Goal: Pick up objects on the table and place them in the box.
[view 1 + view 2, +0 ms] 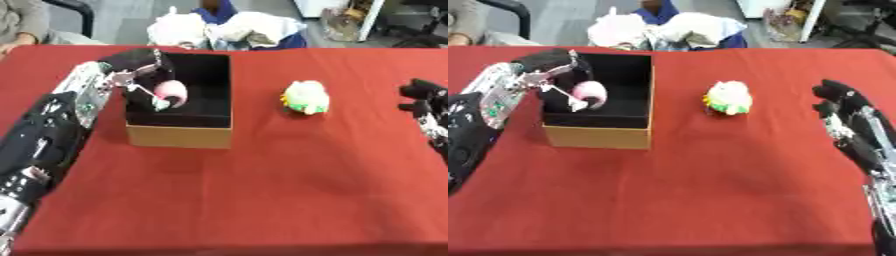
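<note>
Pink ball (pixel 169 91) sits grasped in the left hand's (pixel 140 75) fingers over the cardboard box (pixel 179 136); right hand (pixel 846 117) rests released at the bench's (pixel 262 200) right edge, near a white-green plush toy (pixel 306 97).

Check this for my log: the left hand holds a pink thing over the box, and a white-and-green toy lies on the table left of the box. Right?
Not quite. The toy lies right of the box, as the left eye view shows. The rest holds: the left hand holds the pink thing over the box.
</note>
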Tool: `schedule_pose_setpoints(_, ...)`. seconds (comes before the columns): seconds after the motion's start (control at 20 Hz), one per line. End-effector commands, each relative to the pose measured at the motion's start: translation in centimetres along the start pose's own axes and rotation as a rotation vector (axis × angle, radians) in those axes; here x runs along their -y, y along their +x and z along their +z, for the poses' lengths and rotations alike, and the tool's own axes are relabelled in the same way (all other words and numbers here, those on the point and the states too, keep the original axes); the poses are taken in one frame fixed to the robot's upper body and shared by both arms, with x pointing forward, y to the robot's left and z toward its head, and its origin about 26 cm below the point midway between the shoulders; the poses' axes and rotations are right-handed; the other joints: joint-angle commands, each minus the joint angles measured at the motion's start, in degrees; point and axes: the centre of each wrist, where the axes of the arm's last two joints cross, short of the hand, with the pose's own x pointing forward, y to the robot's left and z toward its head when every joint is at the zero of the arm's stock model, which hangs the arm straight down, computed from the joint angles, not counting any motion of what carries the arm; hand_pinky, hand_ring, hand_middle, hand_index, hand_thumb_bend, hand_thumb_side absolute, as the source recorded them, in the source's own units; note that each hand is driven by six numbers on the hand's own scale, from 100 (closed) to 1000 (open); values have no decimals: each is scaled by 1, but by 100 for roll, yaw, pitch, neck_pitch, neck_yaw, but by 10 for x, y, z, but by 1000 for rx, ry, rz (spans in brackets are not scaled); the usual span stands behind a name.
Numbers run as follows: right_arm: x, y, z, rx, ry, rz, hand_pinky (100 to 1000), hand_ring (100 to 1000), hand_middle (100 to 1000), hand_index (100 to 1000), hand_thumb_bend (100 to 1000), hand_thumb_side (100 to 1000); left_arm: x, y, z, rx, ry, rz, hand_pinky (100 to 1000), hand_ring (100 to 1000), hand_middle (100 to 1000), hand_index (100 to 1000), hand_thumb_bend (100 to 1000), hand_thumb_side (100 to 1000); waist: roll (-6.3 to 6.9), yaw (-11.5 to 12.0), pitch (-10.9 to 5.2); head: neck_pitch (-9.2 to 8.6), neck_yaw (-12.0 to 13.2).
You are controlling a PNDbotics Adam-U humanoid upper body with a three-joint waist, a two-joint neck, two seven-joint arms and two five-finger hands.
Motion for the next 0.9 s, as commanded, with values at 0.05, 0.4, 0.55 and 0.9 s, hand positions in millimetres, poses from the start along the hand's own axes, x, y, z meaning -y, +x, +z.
schedule_pose_setpoints(0.05, 11, 6, -4, 21, -2, 30, 808, 892, 793, 902, 100, 562, -20, -7, 11, 10, 33, -18, 674, 680, 692, 817, 495, 737, 0, 13, -91, 29, -33)
schedule_pose_setpoints(0.4, 31, 12, -15, 39, 40, 107, 811, 891, 801, 907, 100, 483, -48, -5, 35, 57, 212, 72, 723, 738, 756, 841, 579, 838, -13, 104, -116, 29, -95)
schedule_pose_setpoints(0.55, 46, 17, -25, 57, 79, 162, 812, 887, 808, 910, 100, 437, -62, 0, 48, 74, 318, 141, 722, 730, 752, 836, 538, 801, -32, 153, -127, 29, -125)
schedule_pose_setpoints(0.9, 67, 18, -38, 70, 147, 227, 812, 884, 812, 912, 100, 418, -77, 12, 71, 87, 445, 296, 703, 695, 723, 820, 493, 750, -52, 220, -142, 29, -158)
